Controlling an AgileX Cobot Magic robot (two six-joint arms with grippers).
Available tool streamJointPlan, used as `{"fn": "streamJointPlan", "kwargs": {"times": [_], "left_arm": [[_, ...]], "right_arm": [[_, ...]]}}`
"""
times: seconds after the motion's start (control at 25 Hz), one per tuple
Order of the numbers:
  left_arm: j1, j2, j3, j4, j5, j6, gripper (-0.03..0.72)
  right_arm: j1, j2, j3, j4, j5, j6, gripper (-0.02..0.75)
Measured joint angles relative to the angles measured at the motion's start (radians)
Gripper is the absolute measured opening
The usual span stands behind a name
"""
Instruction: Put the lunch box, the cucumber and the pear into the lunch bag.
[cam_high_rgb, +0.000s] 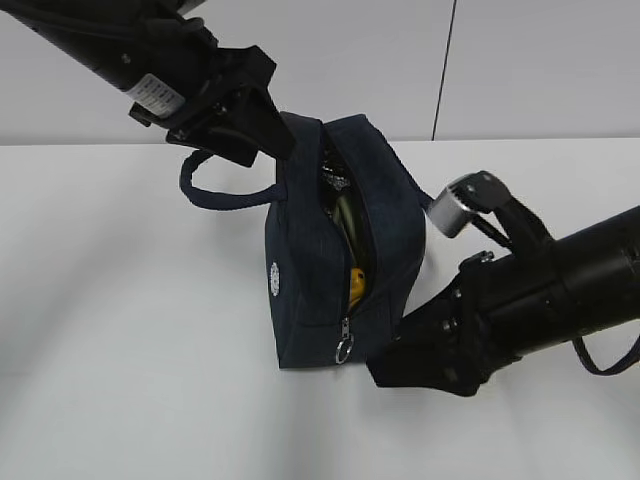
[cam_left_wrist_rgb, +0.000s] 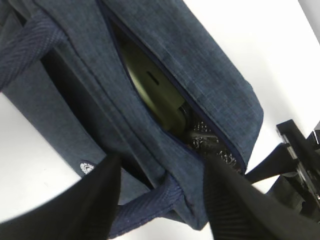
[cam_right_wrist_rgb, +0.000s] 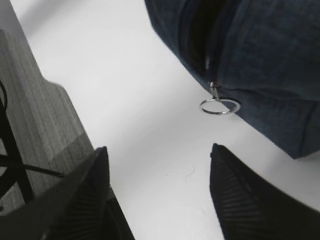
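Observation:
The dark navy lunch bag (cam_high_rgb: 385, 215) stands on the white table with its zipper slit open along the top and front. The pale green lunch box lid (cam_left_wrist_rgb: 150, 85) shows inside the slit, and the yellow pear (cam_high_rgb: 354, 283) shows low in the opening. I cannot make out the cucumber. My left gripper (cam_high_rgb: 278, 145) is open, and its fingers straddle the bag's top back corner and handle root (cam_left_wrist_rgb: 162, 165). My right gripper (cam_high_rgb: 385, 365) is open and empty, above the table just in front of the metal ring pull (cam_right_wrist_rgb: 219, 106).
One loop handle (cam_high_rgb: 215, 190) hangs off the bag's left side over the white table (cam_high_rgb: 130, 320). The ring pull (cam_high_rgb: 344, 350) hangs at the bag's lower front. A grey wall with a seam stands behind.

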Motion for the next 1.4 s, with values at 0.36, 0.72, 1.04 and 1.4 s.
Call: {"fn": "streamJointPlan", "kwargs": {"times": [0.36,0.72,1.04,1.4], "left_arm": [[0.000,0.000,0.000,0.032,0.013,0.000,0.379],[0.000,-0.002,0.000,0.039,0.020,0.000,0.374],[0.000,-0.092,0.000,0.086,0.021,0.000,0.374],[0.000,-0.149,0.000,0.119,0.036,0.000,0.371]], "right_arm": [[0.000,0.166,0.000,0.173,0.087,-0.312,0.469],[0.000,0.263,0.000,0.299,0.060,-0.594,0.469],[0.000,0.334,-0.007,0.419,0.028,-0.711,0.469],[0.000,0.371,-0.047,0.445,0.022,-0.723,0.469]]}}
